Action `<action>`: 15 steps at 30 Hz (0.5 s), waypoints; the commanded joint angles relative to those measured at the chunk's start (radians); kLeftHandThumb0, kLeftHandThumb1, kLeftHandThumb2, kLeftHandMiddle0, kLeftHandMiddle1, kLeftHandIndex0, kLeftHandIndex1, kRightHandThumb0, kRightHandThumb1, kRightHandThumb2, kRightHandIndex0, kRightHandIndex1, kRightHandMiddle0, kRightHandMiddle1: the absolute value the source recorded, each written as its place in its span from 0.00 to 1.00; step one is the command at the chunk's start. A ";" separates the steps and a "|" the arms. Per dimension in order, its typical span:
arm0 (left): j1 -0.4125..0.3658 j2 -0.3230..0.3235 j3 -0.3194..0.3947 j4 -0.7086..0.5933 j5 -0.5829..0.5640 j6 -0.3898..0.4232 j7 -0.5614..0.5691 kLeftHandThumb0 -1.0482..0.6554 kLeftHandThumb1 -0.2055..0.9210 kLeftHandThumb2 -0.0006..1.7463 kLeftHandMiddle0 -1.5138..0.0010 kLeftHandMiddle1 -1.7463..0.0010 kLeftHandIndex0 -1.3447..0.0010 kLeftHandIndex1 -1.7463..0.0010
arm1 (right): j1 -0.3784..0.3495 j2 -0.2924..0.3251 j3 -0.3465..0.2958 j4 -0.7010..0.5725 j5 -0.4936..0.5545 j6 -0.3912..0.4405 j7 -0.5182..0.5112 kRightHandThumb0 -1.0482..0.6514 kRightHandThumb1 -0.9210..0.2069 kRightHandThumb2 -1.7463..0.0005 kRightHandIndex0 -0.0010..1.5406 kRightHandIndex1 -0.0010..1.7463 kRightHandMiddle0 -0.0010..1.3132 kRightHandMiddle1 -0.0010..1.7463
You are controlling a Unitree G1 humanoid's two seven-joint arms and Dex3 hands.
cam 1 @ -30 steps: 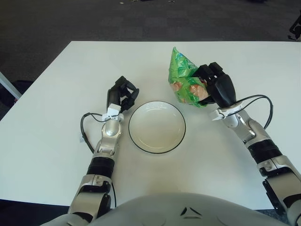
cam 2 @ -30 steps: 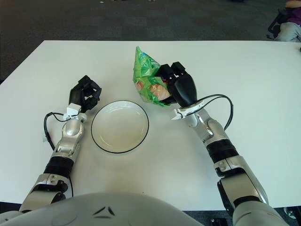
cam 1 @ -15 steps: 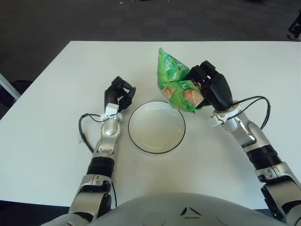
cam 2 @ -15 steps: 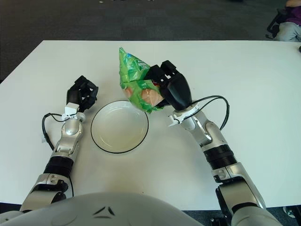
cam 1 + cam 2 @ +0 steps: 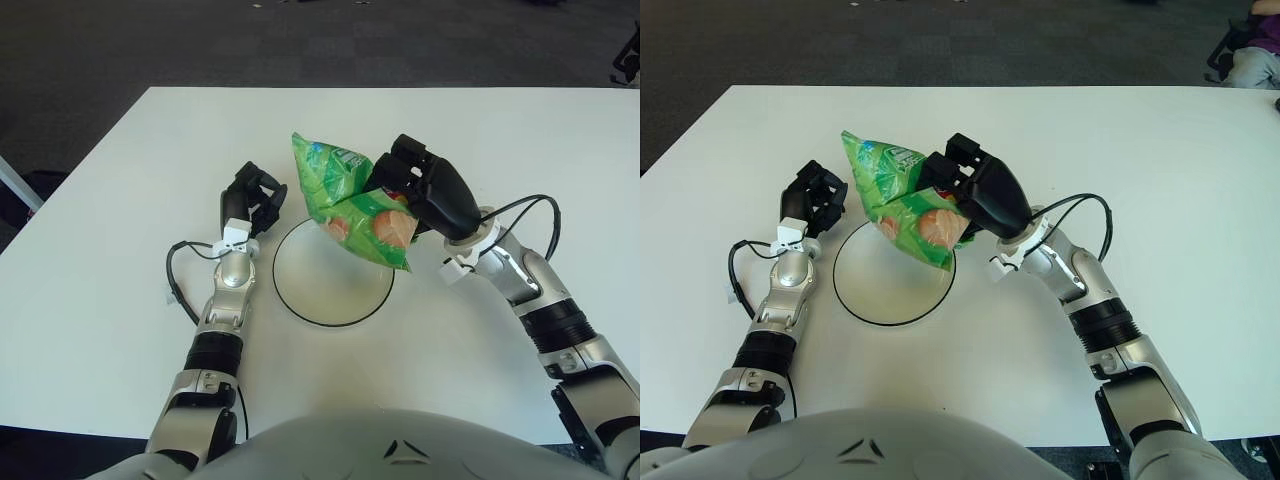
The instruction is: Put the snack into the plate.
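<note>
Right hand (image 5: 432, 192) fingers clamped on green snack bag (image 5: 350, 205), bag hanging left of the fingertips above the plate (image 5: 300, 300), left hand (image 5: 252, 200) curled empty beside the plate's left rim

From my station I see a white table (image 5: 110, 250) filling most of the view, its top plain and matte. Beyond the table's far edge lies dark grey carpet (image 5: 300, 40), running the whole width. Off the table's left edge, a pale slanted bar (image 5: 18, 180) cuts across the carpet, with something dark just beside it that I cannot identify. Past the table's far right corner, I make out a black chair-like shape (image 5: 1230, 45) and a patch of purple cloth (image 5: 1262, 30).
</note>
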 commanded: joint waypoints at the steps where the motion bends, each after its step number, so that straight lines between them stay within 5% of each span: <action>1: 0.012 0.003 0.006 0.013 0.007 0.013 0.010 0.46 1.00 0.17 0.36 0.00 0.44 0.00 | -0.033 0.028 0.000 0.000 -0.015 -0.010 -0.003 0.86 0.38 0.38 0.31 1.00 0.49 1.00; 9: 0.015 0.001 0.003 0.009 0.010 0.018 0.013 0.46 1.00 0.16 0.36 0.00 0.43 0.00 | -0.053 0.009 0.027 0.008 -0.035 -0.015 0.088 0.85 0.33 0.44 0.30 0.98 0.43 1.00; 14: 0.015 0.000 0.002 0.009 0.011 0.018 0.014 0.46 1.00 0.16 0.36 0.00 0.43 0.00 | -0.056 -0.005 0.029 -0.011 -0.030 0.011 0.174 0.84 0.19 0.62 0.30 0.91 0.32 1.00; 15: 0.015 -0.001 0.002 0.009 0.011 0.018 0.014 0.46 1.00 0.16 0.36 0.00 0.43 0.00 | -0.056 -0.006 0.028 -0.014 -0.030 0.014 0.184 0.76 0.19 0.62 0.28 0.91 0.32 0.94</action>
